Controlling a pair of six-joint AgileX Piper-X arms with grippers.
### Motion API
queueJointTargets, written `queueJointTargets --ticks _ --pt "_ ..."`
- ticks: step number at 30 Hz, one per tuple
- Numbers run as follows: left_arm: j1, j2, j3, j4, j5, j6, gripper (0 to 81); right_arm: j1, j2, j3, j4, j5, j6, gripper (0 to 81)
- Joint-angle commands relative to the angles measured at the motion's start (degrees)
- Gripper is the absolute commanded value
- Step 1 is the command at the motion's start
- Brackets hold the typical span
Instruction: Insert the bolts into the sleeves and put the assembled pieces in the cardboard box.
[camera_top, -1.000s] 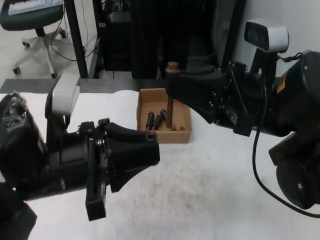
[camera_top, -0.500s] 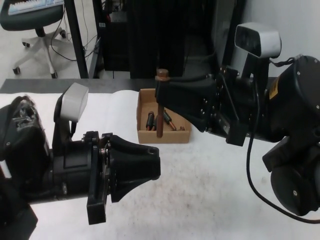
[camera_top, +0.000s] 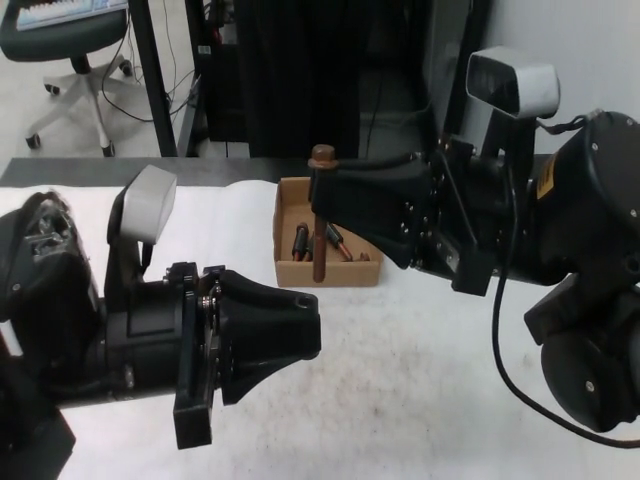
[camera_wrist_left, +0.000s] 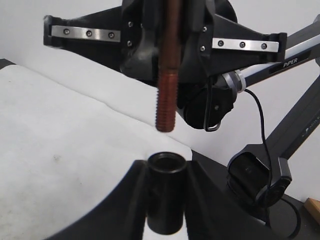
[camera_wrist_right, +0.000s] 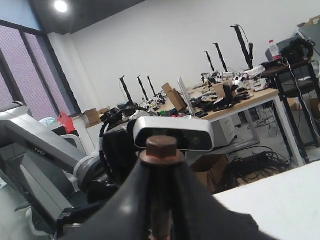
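Note:
My left gripper (camera_top: 300, 305) is shut on a black sleeve (camera_wrist_left: 165, 192), held upright with its open mouth facing up. My right gripper (camera_top: 320, 190) is shut on a long copper-coloured bolt (camera_top: 320, 225), head up and threaded end down. In the left wrist view the bolt (camera_wrist_left: 167, 75) hangs a short way above the sleeve's mouth, nearly in line with it, with a gap between them. The right wrist view shows the bolt head (camera_wrist_right: 161, 148) between the fingers. The cardboard box (camera_top: 290, 195) sits behind the bolt with several dark assembled pieces (camera_top: 300, 240) inside.
White cloth (camera_top: 400, 380) covers the bench. Both arms' bulky bodies flank the middle of the bench. Black stands and an office chair (camera_top: 70, 45) lie beyond the far edge.
My right gripper carried the bolt leftward and toward me, away from above the box, and it now hangs over the sleeve. The left gripper shifted only slightly, still holding the sleeve.

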Motion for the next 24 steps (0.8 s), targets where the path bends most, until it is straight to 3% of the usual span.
queueJointTargets --ticks 1,15,24 --pt "0.04 -0.18 -0.63 -0.55 0.79 0.40 0.2 1.06 -0.65 -0.07 3.00 -0.23 -2.28 0.8" --pt "0.04 -0.18 -1.12 -0.62 0.79 0.40 0.2 2.01 -0.65 -0.07 3.93 -1.13 -3.89 0.8" --pt "0.43 -0.12 -6.08 -0.98 -0.15 0.40 0.2 2.01 -0.65 0.06 3.93 -6.01 -3.89 0.8"
